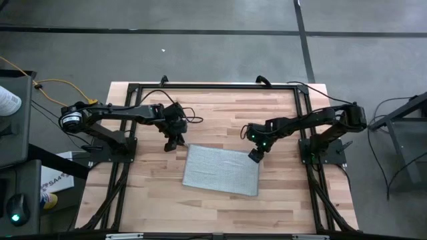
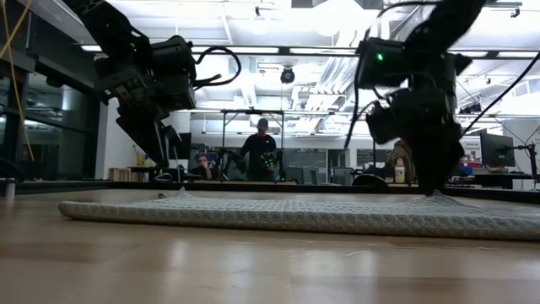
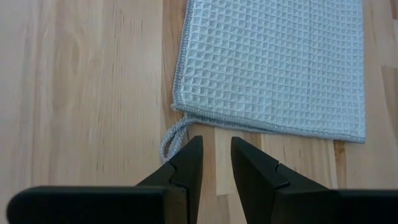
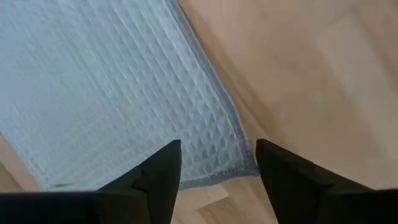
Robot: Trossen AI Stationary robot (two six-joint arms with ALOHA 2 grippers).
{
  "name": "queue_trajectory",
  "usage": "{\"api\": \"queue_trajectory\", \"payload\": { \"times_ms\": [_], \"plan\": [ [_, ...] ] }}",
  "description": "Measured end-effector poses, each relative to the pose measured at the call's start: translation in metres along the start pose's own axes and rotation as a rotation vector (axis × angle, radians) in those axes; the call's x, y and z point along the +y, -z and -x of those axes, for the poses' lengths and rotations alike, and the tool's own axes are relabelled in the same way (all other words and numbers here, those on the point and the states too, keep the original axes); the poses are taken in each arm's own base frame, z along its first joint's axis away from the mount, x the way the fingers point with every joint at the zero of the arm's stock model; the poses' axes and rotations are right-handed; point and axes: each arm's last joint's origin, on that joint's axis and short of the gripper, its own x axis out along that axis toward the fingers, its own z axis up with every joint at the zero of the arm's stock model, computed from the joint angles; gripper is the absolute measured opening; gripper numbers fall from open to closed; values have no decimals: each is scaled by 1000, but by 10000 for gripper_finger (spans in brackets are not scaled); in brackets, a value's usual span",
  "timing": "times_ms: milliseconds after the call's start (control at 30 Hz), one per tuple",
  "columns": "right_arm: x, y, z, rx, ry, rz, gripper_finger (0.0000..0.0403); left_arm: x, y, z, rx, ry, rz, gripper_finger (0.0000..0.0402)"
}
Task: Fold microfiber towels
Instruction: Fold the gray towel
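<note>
High view shows the microfiber towel (image 1: 221, 170) lying flat a little toward 6 o'clock of the wooden table (image 1: 283, 109) centre, with nothing resting on it. At the towel's 11 o'clock corner the left gripper (image 1: 175, 141) hangs with its fingers (image 3: 186, 163) only narrowly parted and nothing between them, just short of the hem and its small hanging loop (image 3: 171, 138). At the 1 o'clock corner the right gripper (image 1: 255, 156) stands about half open and empty over the edge, while beyond the table a standing person (image 2: 263, 153) shows in the room.
</note>
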Motion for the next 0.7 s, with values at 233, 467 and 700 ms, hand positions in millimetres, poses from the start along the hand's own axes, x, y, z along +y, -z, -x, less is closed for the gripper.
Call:
{"api": "queue_trajectory", "payload": {
  "times_ms": [233,467,700],
  "plan": [
    [-15,13,-13,12,6,-34,199,0,0,0,-1,0,0,84],
    [-13,11,-16,-10,-79,-12,199,0,0,0,-1,0,5,84],
    [-11,9,-17,-14,-112,-2,199,0,0,0,-3,-1,6,84]
  ]
}}
